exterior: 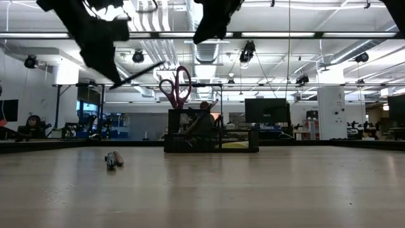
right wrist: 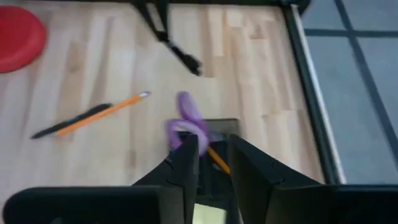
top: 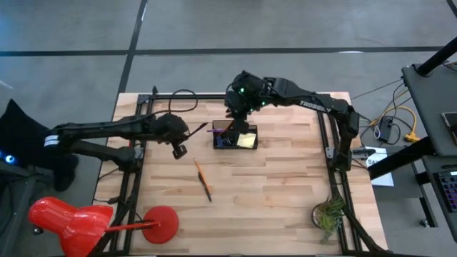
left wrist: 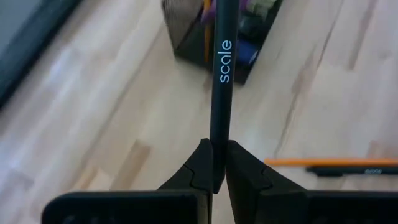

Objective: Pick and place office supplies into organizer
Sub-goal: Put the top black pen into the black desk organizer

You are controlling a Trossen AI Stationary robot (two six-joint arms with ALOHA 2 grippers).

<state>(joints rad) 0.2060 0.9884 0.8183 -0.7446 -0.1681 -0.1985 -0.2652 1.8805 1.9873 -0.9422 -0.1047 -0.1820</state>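
Overhead, the left hand (left wrist: 213, 163) pinches one dark "scale" pen (left wrist: 221, 74) beside the black compartmented organizer (top: 235, 137). The right hand (right wrist: 213, 155) hangs slightly open, empty, over one pair of purple-handled scissors (right wrist: 186, 121). Two items, one orange pencil (top: 201, 173) and one dark pen (top: 207, 190), lie on the desk (top: 285, 193) nearer the left hand.

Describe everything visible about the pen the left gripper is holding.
The pen is a slim, dark, matte-looking barrel with "scale" printed in light blue along its side. The left gripper is shut on one end, both fingers pressed against it. It is lifted clear of the wooden table, its free end pointing toward the black organizer without touching it.
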